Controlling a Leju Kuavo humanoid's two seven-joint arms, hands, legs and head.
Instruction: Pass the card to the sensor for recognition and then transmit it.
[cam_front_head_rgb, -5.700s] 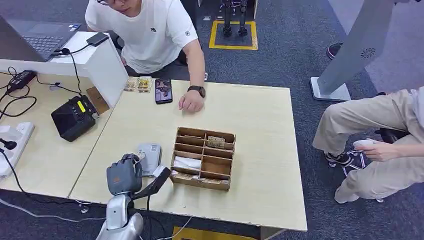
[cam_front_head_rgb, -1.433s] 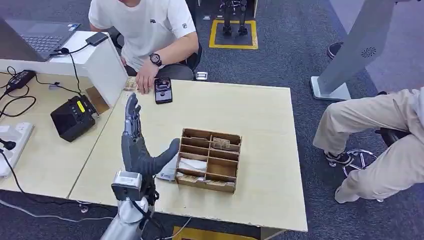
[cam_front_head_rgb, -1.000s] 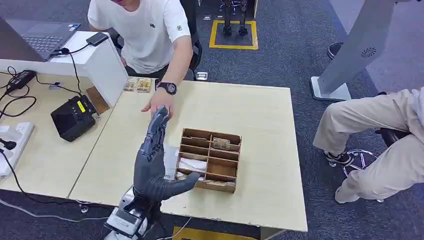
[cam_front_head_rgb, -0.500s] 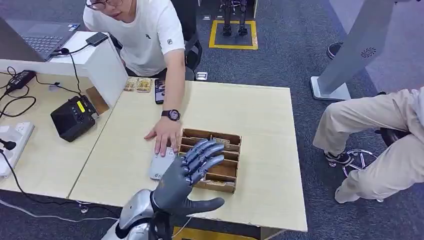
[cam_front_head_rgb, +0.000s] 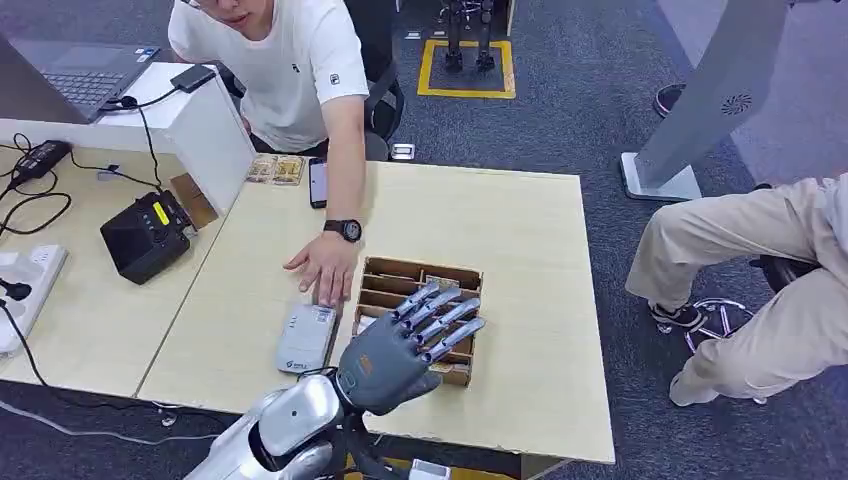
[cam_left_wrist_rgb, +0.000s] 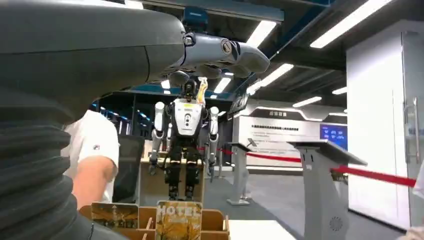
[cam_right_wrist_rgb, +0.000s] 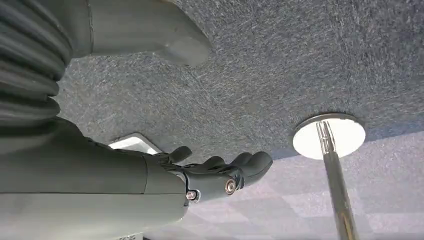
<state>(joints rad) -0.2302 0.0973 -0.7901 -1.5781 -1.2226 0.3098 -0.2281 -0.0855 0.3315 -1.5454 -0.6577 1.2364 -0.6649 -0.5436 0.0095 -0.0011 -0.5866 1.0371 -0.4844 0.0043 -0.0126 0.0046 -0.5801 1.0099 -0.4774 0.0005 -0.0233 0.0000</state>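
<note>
Left robot hand (cam_front_head_rgb: 400, 345) is held open, empty, over the near-left part of the wooden organizer (cam_front_head_rgb: 455, 280); right robot hand (cam_right_wrist_rgb: 220, 175) hangs over the floor, held open, empty. Hotel cards (cam_left_wrist_rgb: 178, 218) are seen standing in the organizer. Risks: organizer could be knocked; person's hand (cam_front_head_rgb: 322, 268), just left, could be struck. Sensor pad (cam_front_head_rgb: 306, 338) lies near-left on the desk (cam_front_head_rgb: 520, 230); black terminal (cam_front_head_rgb: 146, 234) far left.
</note>
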